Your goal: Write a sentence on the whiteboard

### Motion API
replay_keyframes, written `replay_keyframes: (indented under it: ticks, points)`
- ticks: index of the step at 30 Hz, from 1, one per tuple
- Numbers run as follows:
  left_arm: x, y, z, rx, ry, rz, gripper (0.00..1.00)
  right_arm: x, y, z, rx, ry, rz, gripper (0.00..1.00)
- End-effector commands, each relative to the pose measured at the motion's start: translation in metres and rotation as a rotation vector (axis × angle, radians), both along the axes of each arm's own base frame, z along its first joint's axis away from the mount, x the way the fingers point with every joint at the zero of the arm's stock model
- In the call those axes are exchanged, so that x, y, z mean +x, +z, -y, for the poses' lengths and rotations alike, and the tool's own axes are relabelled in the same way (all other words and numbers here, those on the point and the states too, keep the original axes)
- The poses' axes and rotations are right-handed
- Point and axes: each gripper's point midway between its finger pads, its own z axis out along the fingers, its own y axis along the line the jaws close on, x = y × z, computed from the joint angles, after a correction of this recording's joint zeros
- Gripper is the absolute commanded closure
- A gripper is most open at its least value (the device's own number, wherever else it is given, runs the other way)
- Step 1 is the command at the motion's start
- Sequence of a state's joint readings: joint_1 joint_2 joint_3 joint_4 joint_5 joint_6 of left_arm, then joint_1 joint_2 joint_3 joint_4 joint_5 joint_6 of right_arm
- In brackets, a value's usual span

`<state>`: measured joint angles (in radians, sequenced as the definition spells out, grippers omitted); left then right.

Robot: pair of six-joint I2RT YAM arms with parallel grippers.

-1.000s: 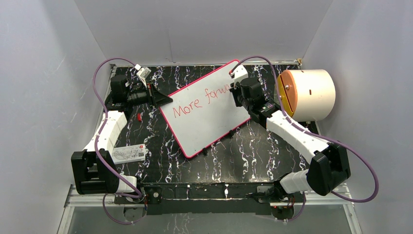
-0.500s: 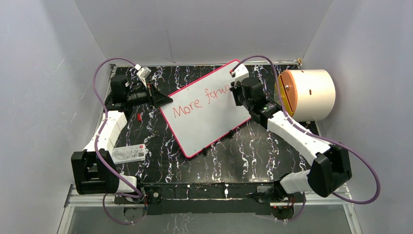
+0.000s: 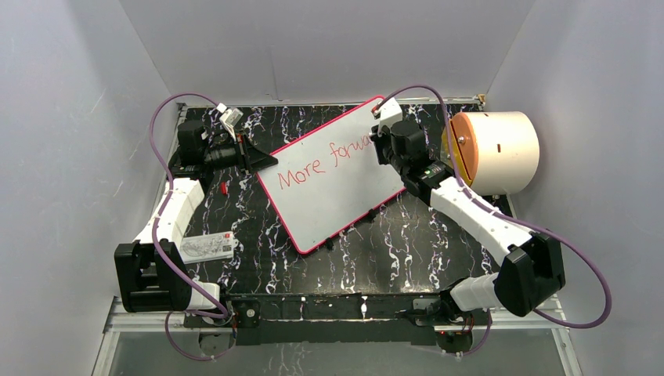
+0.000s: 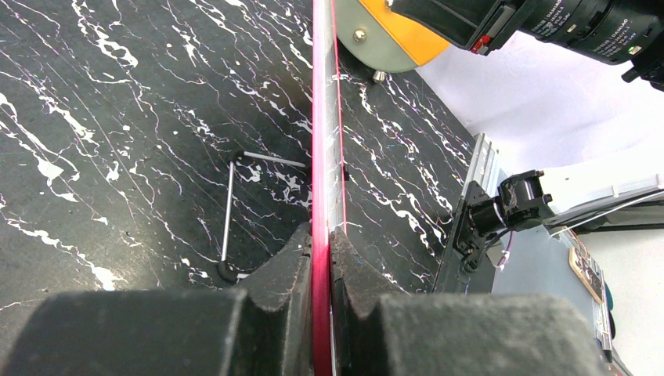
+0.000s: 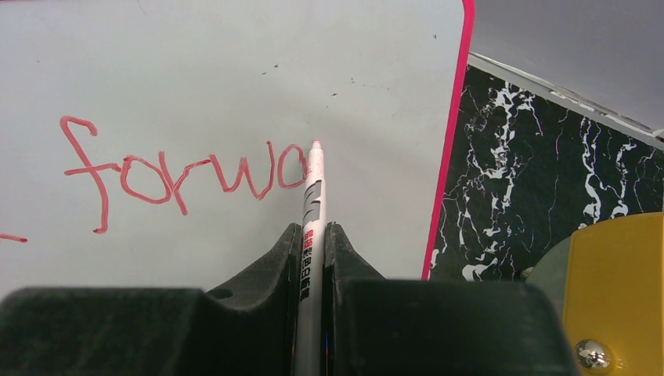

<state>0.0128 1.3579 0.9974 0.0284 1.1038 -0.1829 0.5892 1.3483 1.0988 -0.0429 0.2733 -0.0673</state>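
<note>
The whiteboard point(image 3: 329, 180), white with a red-pink rim, lies slanted on the black marbled table. Red writing point(image 3: 321, 160) on it reads "More forwa". My left gripper point(image 3: 262, 160) is shut on the board's left rim; in the left wrist view the rim point(image 4: 321, 157) runs edge-on between the fingers point(image 4: 286, 266). My right gripper point(image 3: 376, 141) is shut on a white marker point(image 5: 312, 211). The marker's red tip point(image 5: 315, 145) touches the board just right of the "a" of "forwa" point(image 5: 188, 176). The board's right rim point(image 5: 450, 133) is close by.
A large cream roll with an orange end point(image 3: 493, 153) stands at the right, also in the right wrist view point(image 5: 611, 298). A small white printed card point(image 3: 207, 247) lies by the left arm. A small red object point(image 3: 224, 187) lies left of the board. The whiteboard's thin metal stand is on the table.
My right gripper and marker have shifted slightly up and right along the board. The left gripper has not moved.
</note>
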Motion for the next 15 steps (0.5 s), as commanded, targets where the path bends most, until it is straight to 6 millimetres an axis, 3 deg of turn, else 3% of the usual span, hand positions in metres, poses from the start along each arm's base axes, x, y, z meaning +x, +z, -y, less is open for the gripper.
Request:
replay_keyframes:
  ticks: [1,15]
  points:
    - [-0.011,-0.046,0.005,0.062,0.003,-0.141,1.00,0.014,0.035,-0.007,0.066,-0.001,0.091,1.00]
    - [-0.010,-0.046,0.005,0.063,0.003,-0.139,1.00,0.010,-0.002,-0.004,0.024,0.013,-0.012,1.00]
